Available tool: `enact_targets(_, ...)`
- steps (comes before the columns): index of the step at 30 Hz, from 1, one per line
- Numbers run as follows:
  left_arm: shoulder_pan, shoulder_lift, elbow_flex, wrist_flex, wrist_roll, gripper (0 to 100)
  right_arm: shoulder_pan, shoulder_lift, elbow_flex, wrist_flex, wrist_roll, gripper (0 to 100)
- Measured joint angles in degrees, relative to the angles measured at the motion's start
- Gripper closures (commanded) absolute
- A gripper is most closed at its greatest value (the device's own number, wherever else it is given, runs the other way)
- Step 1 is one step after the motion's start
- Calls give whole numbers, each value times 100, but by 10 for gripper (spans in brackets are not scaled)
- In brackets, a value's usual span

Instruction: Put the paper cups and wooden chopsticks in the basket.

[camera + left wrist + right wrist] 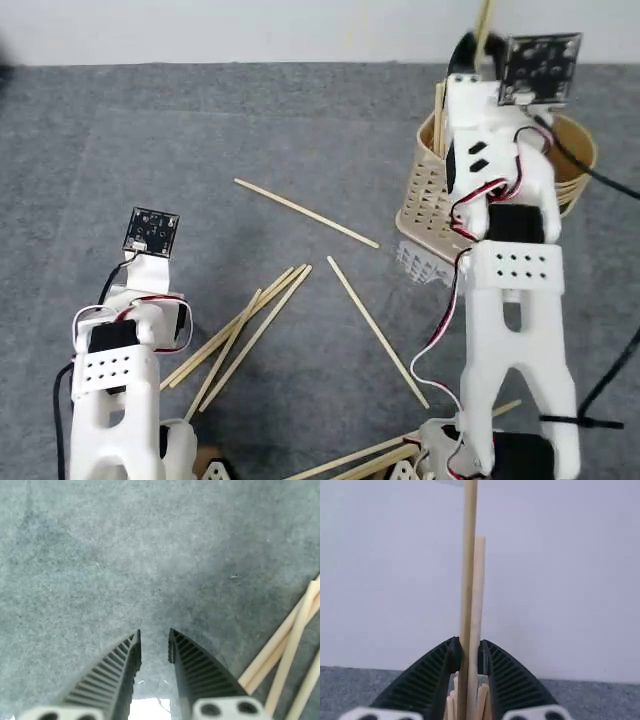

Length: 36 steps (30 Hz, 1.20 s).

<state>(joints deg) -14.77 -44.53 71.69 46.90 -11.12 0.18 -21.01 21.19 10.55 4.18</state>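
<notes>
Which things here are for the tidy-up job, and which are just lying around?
For the job:
basket
paper cups, apparently stacked at the basket
loose chopsticks
chopstick in the right gripper

Just there:
grey mat
black cable

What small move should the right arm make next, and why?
Probably open the right gripper and let the chopstick drop: it is clamped upright over the basket, where other chopsticks already stand, so release should land it inside.
</notes>
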Motion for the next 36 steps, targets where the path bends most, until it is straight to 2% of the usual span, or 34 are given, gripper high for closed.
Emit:
enact_targets(5,0,0,0,0,0,914,-35,9,343,-9,0,812)
enact_targets(7,0,0,0,0,0,914,-18,9,360,0,0,795)
enact_targets(12,0,0,0,0,0,914,-9,-308,360,387,0,859)
enact_targets(17,0,0,0,0,0,914,-149,-1231,360,1327,0,989)
enact_targets(23,0,0,0,0,0,914,-545,-2268,598,3226,-18,991)
enact_targets(28,0,0,-26,44,-229,913,-879,-2919,1442,4264,-527,991)
enact_targets(36,62,0,-1266,1512,-1169,913,-949,-3701,3077,4325,-1530,987)
